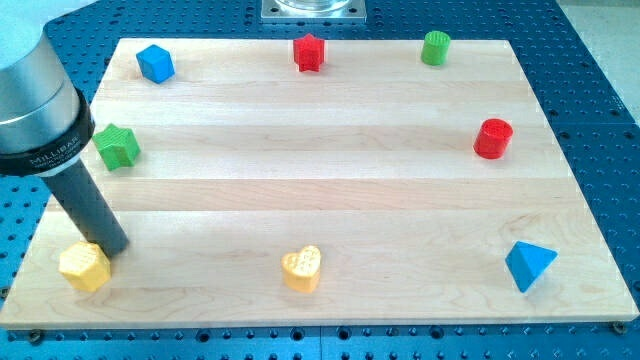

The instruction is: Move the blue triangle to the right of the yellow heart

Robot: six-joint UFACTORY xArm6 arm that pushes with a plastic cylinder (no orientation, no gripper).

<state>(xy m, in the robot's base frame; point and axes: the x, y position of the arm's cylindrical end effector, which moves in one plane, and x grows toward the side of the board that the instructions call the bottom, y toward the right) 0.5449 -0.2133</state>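
i see the blue triangle (529, 264) near the board's bottom right corner, close to the bottom edge. one corner of it points toward the view's right and a little up, at the right edge; its long axis runs roughly left to right, tilted slightly, though its exact footprint is hard to read from this angle. the yellow heart (302, 268) sits by the bottom edge, about midway along it, well apart from the triangle, lobes toward the view's top right.

my tip (114, 247) is at the bottom left corner, just beside or touching the yellow block (84, 266) there; i cannot tell which, and that block's shape looks roughly hexagonal but i can't be sure. the rod carries nothing, having no jaws, and its upper housing is cut off by the view's left and top.

a green star-like block (118, 146) lies near the left edge. along the top edge sit a blue cube (155, 62) at the left corner, a red star-like block (310, 52) near the middle, and a green cylinder (435, 47) further right. a red cylinder (493, 138) stands near the right edge. a metal plate (313, 9) beyond the top edge is cropped.
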